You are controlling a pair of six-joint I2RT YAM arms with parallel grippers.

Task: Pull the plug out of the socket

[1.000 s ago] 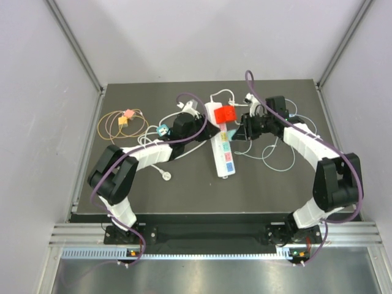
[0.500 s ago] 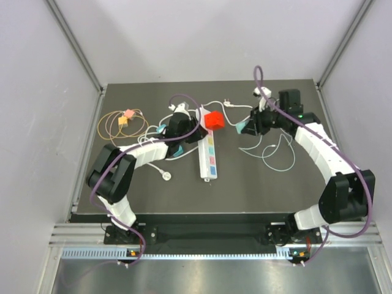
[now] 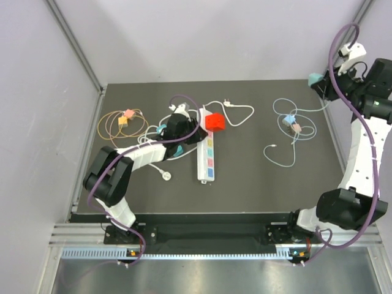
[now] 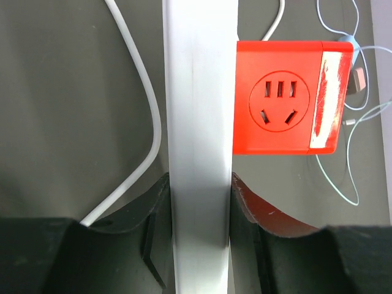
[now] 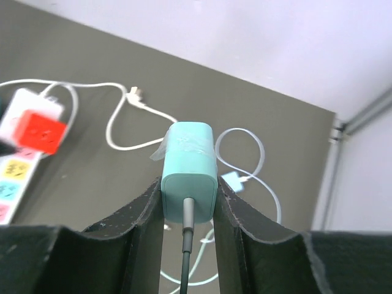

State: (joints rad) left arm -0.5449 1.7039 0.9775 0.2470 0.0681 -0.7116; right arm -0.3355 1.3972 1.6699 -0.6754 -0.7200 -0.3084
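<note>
Though the socket (image 3: 207,150) is held up over mid-surface, pinched across its width by the left claw (image 4: 199,196), and the plug (image 5: 188,160) hangs clear of it, high on the right and gripped by the right claw (image 5: 188,184), its trailing cable could drag the pale coil (image 3: 288,131) or tug the plug loose. Pale walls (image 3: 202,37) enclose a dark surface (image 3: 245,177) strewn with cords.
</note>
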